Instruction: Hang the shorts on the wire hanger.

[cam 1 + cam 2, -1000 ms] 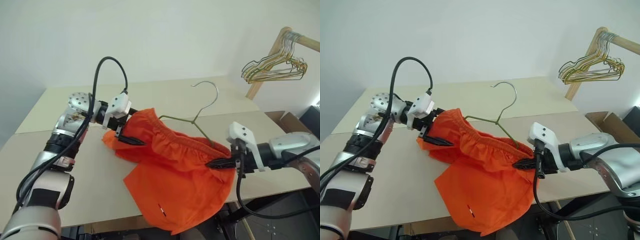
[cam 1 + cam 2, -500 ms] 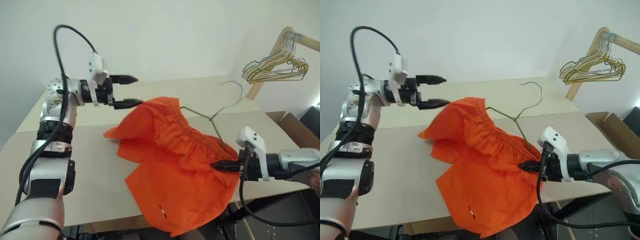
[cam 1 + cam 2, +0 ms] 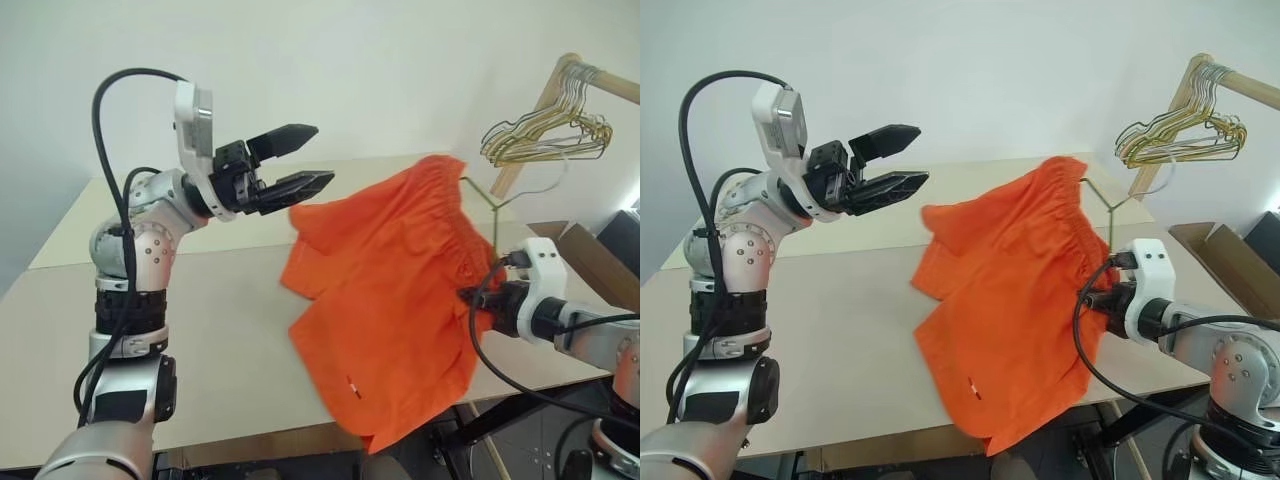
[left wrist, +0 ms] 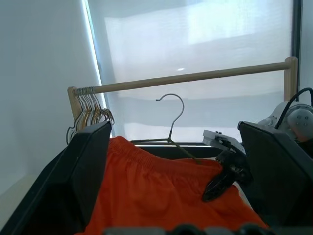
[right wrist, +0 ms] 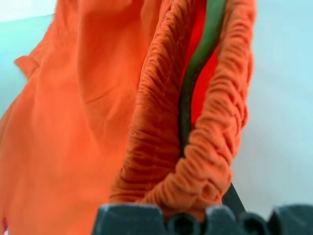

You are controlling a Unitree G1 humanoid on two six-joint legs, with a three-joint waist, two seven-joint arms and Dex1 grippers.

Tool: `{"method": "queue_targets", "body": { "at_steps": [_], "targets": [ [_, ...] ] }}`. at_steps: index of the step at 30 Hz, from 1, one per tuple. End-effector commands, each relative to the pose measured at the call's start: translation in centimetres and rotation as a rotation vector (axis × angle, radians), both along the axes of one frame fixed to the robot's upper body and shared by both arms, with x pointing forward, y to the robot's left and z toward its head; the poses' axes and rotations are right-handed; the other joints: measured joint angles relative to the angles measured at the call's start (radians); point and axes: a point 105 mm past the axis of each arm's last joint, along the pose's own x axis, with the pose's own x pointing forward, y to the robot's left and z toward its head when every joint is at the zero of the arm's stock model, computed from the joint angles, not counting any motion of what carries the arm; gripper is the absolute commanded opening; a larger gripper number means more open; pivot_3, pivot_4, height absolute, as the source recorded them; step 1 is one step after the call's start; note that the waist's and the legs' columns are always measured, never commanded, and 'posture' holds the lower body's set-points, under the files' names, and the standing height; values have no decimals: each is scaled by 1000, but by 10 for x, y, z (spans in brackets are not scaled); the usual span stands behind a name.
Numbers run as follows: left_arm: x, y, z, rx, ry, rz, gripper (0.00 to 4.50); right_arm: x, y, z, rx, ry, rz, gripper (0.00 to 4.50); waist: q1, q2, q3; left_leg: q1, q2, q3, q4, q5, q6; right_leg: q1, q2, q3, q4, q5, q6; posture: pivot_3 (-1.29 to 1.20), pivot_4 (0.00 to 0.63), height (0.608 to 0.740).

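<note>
STEP: shorts threaded on hanger, lifted | LEFT: left gripper (image 3: 300, 160) spread wide, empty, apart | RIGHT: right gripper (image 3: 1102, 300) clamped on bright orange thin-fabric shorts (image 3: 400, 290) and thin grey-green wire hanger (image 4: 172, 128) above beige table (image 3: 200, 330) | NEXT: likely level, settle waistband.

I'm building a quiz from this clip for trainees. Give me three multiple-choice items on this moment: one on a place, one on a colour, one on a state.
1. Where does the bunch of spare hangers hang?
A. on a wooden rail at the right
B. on the table
C. on the left arm

2. What colour are the shorts?
A. blue
B. orange
C. white

3. How does the left gripper stand?
A. shut on the shorts
B. shut on the wire hanger
C. open and empty

Key: 1 A, the bunch hooks over the rail. 2 B, the cloth is bright orange. 3 C, its jaws are spread in the air, clear of the shorts, while the right gripper pinches waistband and wire hanger.
</note>
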Motion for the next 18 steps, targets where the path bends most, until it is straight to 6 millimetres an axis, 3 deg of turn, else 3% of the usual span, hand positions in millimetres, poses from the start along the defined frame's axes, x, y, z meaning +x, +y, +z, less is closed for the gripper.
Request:
{"method": "queue_targets", "body": {
  "at_steps": [1,3,8,12,18],
  "targets": [
    [-11,-1,9,-28,-35,10,4485,5,-44,15,-34,-51,-363,0,-2,3,-2,0,-1,0,0,0,0,0,-1,0,0,0,0,-178,0,740],
    [-14,-1,9,-33,-30,8,4485,5,-57,18,-23,-52,-524,0,-5,7,-4,0,-1,1,0,0,-1,0,-1,0,0,0,0,-176,0,740],
    [-16,-2,10,-49,-17,17,4485,2,-70,25,-5,-55,-717,0,-18,15,-9,1,-1,0,-1,1,-1,1,1,0,0,0,0,-178,0,740],
    [-16,-2,7,-42,-14,27,4485,-6,-98,37,69,-50,-911,0,-35,19,-12,2,-2,1,-1,1,-1,2,0,1,0,0,0,-177,0,740],
    [-15,-2,6,-29,-16,31,4485,-18,-133,58,148,-82,-1023,0,-47,20,-12,12,-1,1,-5,0,0,14,2,-1,-8,0,0,-175,0,740]
  ]
}}
